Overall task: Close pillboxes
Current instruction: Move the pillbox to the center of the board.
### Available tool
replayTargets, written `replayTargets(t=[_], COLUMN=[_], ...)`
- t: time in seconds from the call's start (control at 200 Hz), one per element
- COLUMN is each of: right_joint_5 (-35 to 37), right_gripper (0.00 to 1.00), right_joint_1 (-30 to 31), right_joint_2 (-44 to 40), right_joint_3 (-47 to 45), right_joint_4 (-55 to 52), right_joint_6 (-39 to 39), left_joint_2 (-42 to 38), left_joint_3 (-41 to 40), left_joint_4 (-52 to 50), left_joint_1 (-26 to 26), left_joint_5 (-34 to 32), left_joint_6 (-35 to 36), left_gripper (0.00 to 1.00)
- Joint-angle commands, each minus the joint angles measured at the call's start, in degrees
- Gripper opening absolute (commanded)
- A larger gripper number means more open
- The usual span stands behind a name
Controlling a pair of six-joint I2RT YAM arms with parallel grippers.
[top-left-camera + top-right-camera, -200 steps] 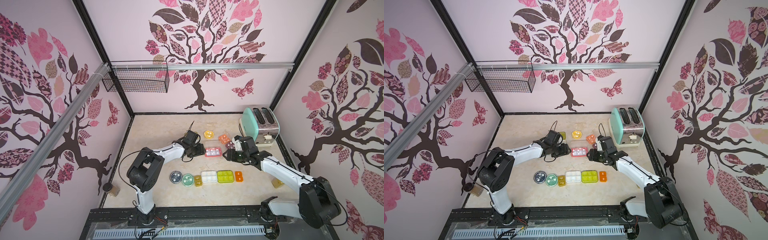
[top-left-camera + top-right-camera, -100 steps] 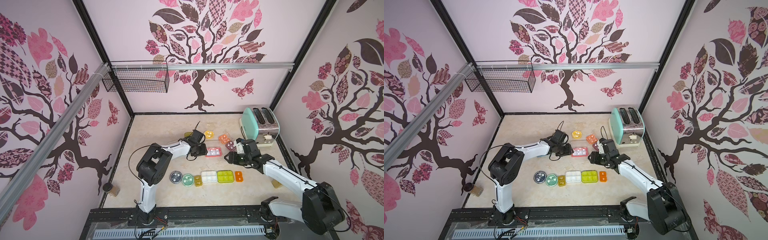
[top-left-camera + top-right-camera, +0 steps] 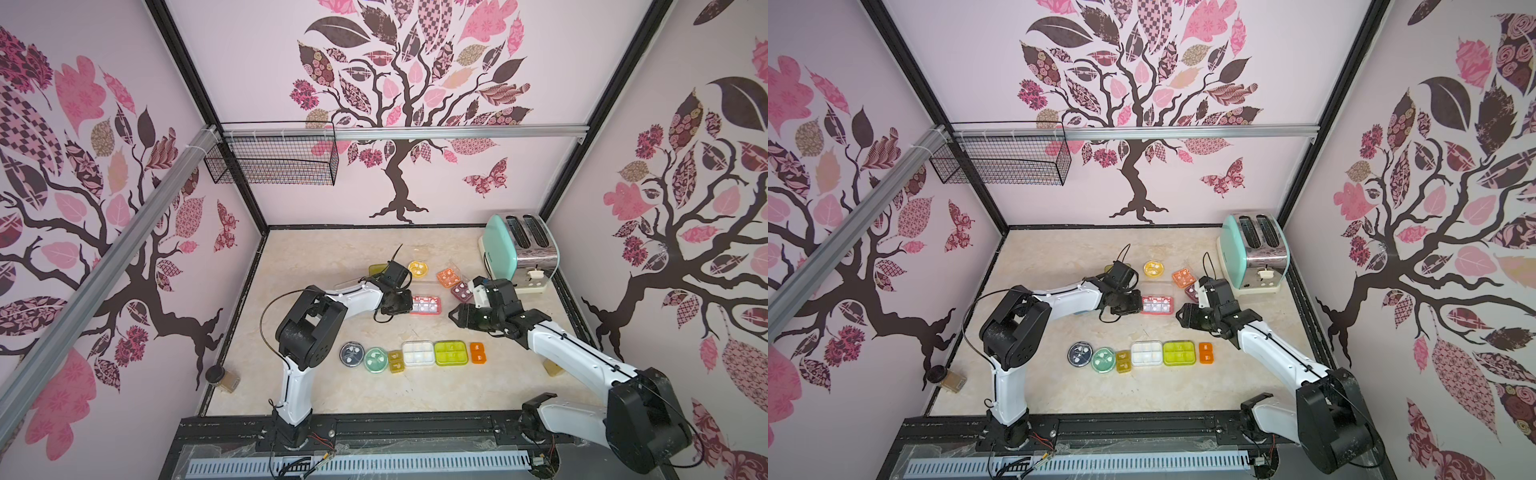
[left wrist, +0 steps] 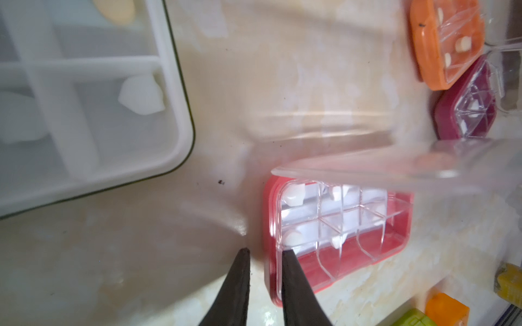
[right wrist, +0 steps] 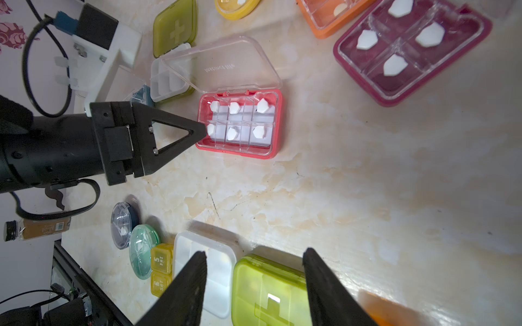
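The left claw (image 4: pixel 265 252), tips close together over the edge of the open red plastic pillbox (image 4: pixel 339 225), may be pinching it; a tug could spill the white pills (image 4: pixel 293 194).

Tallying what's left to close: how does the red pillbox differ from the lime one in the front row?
Red pillbox is open, its clear lid swung back; lime pillbox is closed. Red pillbox lies mid-table with the left claw at its end wall; lime pillbox sits in the row between a white box and an orange box. Both: rectangular, six compartments.
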Motion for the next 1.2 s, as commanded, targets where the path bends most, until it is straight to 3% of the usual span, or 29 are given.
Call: replayTargets(t=[0.0,0.395,0.675,0.875,1.04,1.196], right_joint_5=[-1.14,-7.31,-9.68,-9.49,-9.71,-4.01], right_gripper=[0.58,0.54,0.47,0.57,0.66,0.74], right_joint_1=[-0.23,-0.19,1.16,2.03,2.96,7.17], right_joint_2=[-0.06,6.12,13.06,16.52,20.85,23.11], right_joint_3=[0.26,2.13,9.89,18.73,25.70,28.82], right_joint_4=[-0.77,5.41,7.14,3.34,-1.80,-5.24], right_joint_6=[-0.42,4.13,3.38,-9.49,-23.81,-37.95], left_joint_2=[-2.24,-12.39,-13.36,-14.97,-19.97,-24.46], left_joint_3=[-1.51,-12.83,-14.34,-14.68,-15.74,-17.05], left_joint_4=[-2.82,-2.51,-4.13,-5.92,-6.95,-7.21], left_joint_1=[-0.17,-0.13,0.02,0.25,0.28,0.27], left_joint_5=[-1.87,-3.89,-5.32,-6.86,-7.43,-5.10], left_joint_6=[1.21,1.41,2.44,4.35,5.73,5.74], left_gripper=[0.19,0.17,0.17,0.19,0.28,0.33])
